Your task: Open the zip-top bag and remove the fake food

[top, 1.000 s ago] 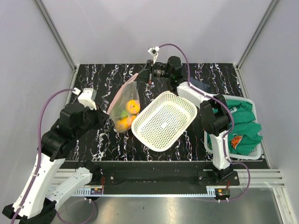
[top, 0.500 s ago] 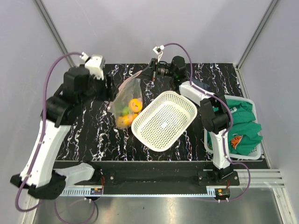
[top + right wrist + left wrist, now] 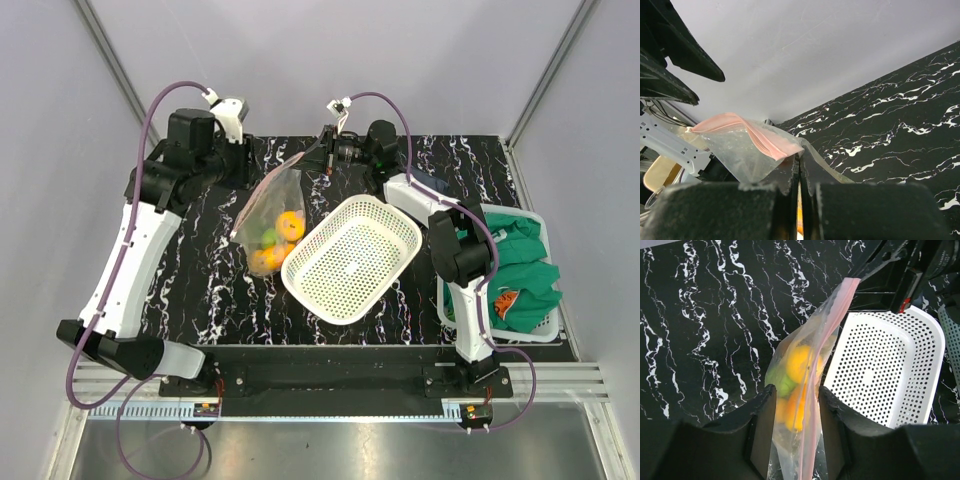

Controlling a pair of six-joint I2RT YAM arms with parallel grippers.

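The zip-top bag (image 3: pixel 268 205) hangs slanted above the marbled table, its pinkish zip strip (image 3: pixel 832 330) running up to my right gripper (image 3: pixel 318 158). That gripper (image 3: pixel 801 170) is shut on the strip's upper corner (image 3: pixel 752 134). The fake food (image 3: pixel 276 236) sits in the bag's low end: orange and yellow pieces (image 3: pixel 799 362) and one green one (image 3: pixel 782 385). My left gripper (image 3: pixel 250 170) is at the bag's far-left side. In the left wrist view, my left gripper (image 3: pixel 796 390) has its jaws apart, held above the bag's zip edge.
A white mesh basket (image 3: pixel 350 258) lies tilted just right of the bag, also in the left wrist view (image 3: pixel 880 370). A white bin (image 3: pixel 548 330) holding green clothing (image 3: pixel 520 265) stands at the right edge. A dark folded cloth (image 3: pixel 428 186) lies behind the right arm.
The left arm swung up from the near left to the bag's far side. Its jaws, shut a second ago, now stand apart above the bag. The right gripper kept its hold.
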